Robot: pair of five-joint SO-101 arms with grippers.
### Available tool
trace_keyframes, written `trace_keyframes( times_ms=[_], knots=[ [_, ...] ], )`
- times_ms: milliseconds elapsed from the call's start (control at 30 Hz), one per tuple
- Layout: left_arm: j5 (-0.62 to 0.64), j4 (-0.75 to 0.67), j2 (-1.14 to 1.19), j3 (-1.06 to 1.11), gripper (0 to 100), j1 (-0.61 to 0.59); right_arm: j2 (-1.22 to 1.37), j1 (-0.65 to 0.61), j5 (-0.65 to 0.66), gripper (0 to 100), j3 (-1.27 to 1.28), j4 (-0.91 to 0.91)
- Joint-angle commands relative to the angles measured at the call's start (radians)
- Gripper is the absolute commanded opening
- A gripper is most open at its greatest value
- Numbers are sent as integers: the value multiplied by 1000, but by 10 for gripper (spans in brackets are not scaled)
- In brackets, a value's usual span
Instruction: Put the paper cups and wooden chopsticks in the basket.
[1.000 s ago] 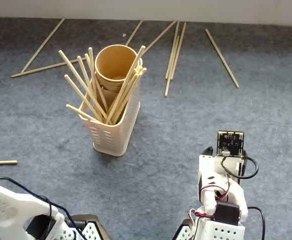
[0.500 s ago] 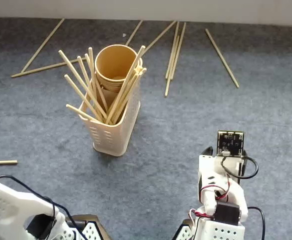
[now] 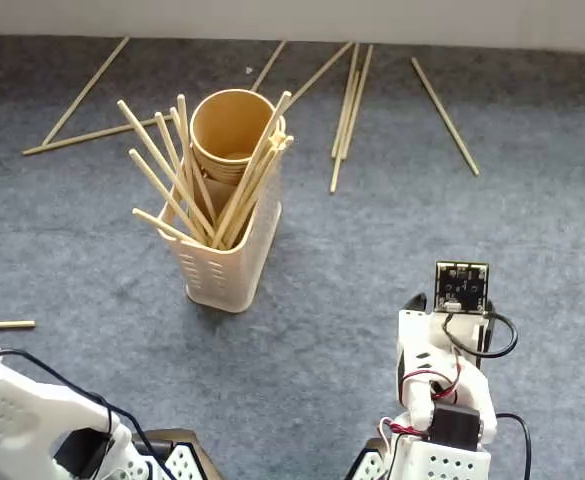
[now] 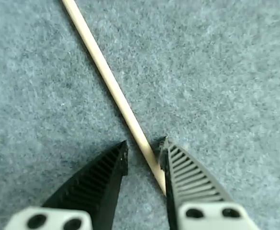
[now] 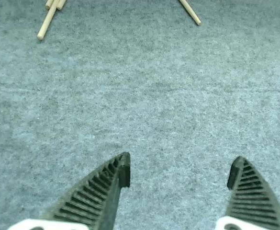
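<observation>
Left tool [image 4: 144, 143] astride floor chopstick [image 4: 108, 81]

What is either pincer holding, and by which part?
Nothing is held. The left pincer is open, straddling a chopstick near its end; the right pincer is open and empty.

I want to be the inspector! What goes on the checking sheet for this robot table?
Surface: grey carpet, flat.
Job's things: basket upright, holding stacked paper cups and many chopsticks; loose chopsticks lie along the far side; single chopstick lies on the carpet.
Clutter: nothing seen.
Grippers: left gripper open, fingers either side of the single chopstick; right gripper open over bare carpet.
Cables: black loop and red wires on the right arm.
Surroundings: pale wall at the far edge.
</observation>
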Motion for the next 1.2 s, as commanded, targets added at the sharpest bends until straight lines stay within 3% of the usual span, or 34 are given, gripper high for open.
trace_keyframes(
  times_ms=[0, 133, 400, 567, 700, 867, 933, 1167],
  knots=[
    [0, -32, -4, 31, 145, 16, -7, 4, 6, 314, 28, -24],
    [0, -28, -10, 10, 2, 16, -7, 4, 6, 314, 28, -24],
    [0, -11, -16, -189, 5, 73, -7, 4, 6, 314, 28, -22],
    [6, 242, -18, -532, 5, 202, -7, 4, 5, 314, 28, -24],
    [-9, 586, -18, -974, 5, 354, -7, 4, 3, 314, 28, -25],
    [-328, 921, -7, -1621, 6, 605, -7, 4, 3, 314, 28, -25],
    [-348, 1013, -7, -1802, 6, 759, -7, 4, 3, 314, 28, -25],
    [-354, 1017, -64, -1847, 5, 1132, -7, 4, 3, 314, 28, -25]
  ],
)
